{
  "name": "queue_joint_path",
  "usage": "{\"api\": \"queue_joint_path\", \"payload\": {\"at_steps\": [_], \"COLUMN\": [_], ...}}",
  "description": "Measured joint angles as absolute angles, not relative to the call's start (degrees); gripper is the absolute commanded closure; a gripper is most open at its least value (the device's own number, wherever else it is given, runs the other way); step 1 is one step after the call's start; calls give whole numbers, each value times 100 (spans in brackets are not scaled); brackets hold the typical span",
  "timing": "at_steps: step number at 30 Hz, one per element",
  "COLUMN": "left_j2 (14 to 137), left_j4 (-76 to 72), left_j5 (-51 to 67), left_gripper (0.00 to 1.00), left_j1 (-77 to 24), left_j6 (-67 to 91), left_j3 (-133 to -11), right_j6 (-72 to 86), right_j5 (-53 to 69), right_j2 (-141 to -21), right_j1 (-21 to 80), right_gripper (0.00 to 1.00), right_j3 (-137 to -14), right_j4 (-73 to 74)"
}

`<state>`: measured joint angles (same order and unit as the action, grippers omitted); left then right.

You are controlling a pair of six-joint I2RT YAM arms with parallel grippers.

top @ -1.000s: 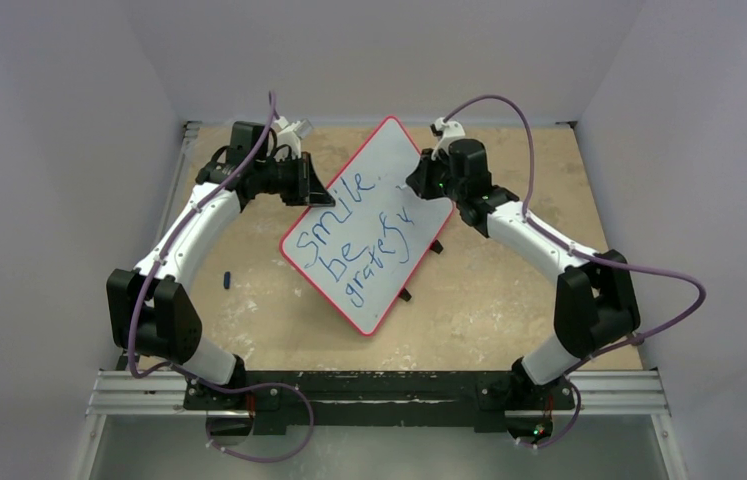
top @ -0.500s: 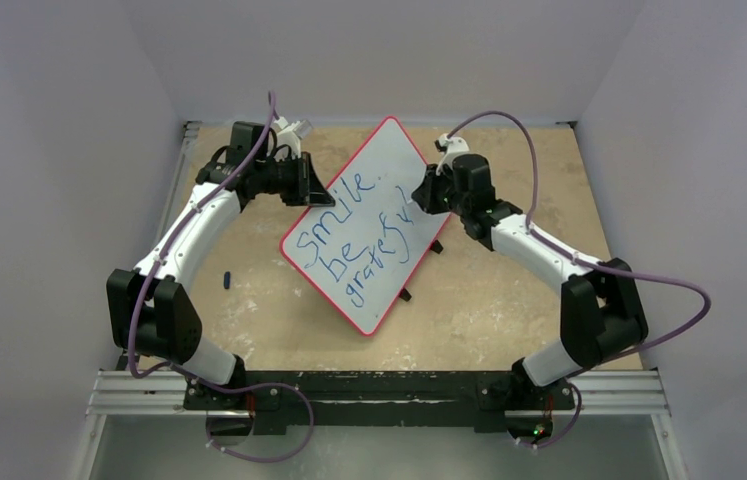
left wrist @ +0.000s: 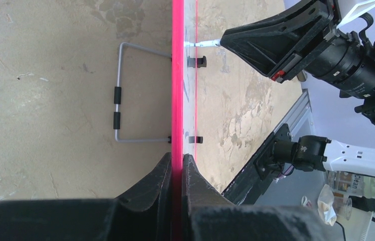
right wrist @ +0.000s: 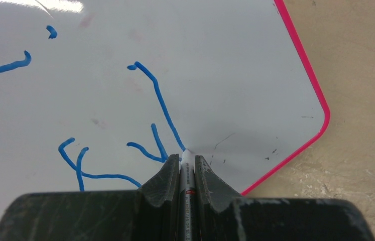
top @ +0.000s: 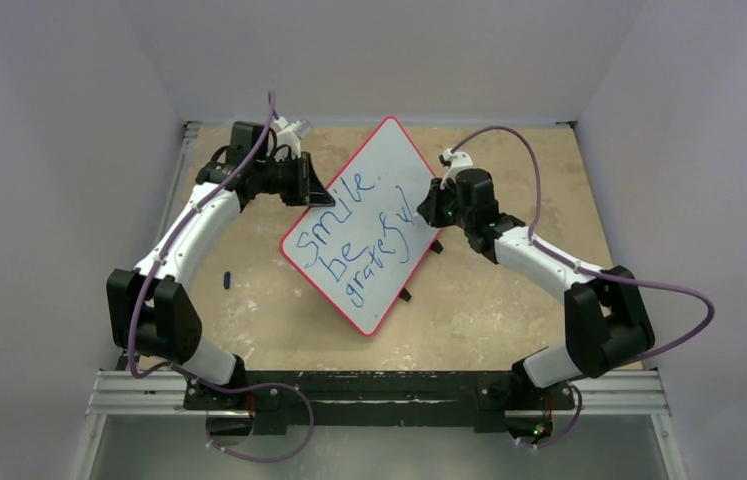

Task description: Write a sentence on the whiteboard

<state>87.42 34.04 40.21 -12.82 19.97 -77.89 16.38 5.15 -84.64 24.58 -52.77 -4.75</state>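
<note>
Right wrist view: right pincer [right wrist: 186,159], clenched on the marker [right wrist: 187,183], has pulled the last stroke toward itself; the sentence [right wrist: 160,102] seems complete. Left pincer [left wrist: 176,161] clamps the whiteboard [left wrist: 177,75].

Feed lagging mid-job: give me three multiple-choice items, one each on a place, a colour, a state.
1. Where does the left pincer grip the whiteboard? A. its rim B. its middle C. a foot
2. What colour is the writing? A. black B. blue C. green
3. The right pincer is: A. open, empty B. shut on a marker C. shut on a cloth
Key: 1 A, it clamps the red rim; 2 B, blue strokes; 3 B, the marker is clamped in it.
</note>
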Motion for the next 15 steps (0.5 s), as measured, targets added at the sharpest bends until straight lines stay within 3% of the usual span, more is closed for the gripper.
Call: {"api": "queue_joint_path", "payload": {"at_steps": [15], "left_j2": [8742], "left_j4": [3393], "left_j5": [4032], "left_gripper": [100], "left_j1": [-1282], "left_j6": [1992], "left_j3": [-7789], "right_j6": [1605], "right_j5": [292], "right_j2": [-8407], "right_j1": [2405], "right_gripper": [100], "right_j3": [-5105], "right_j4": [-364]}}
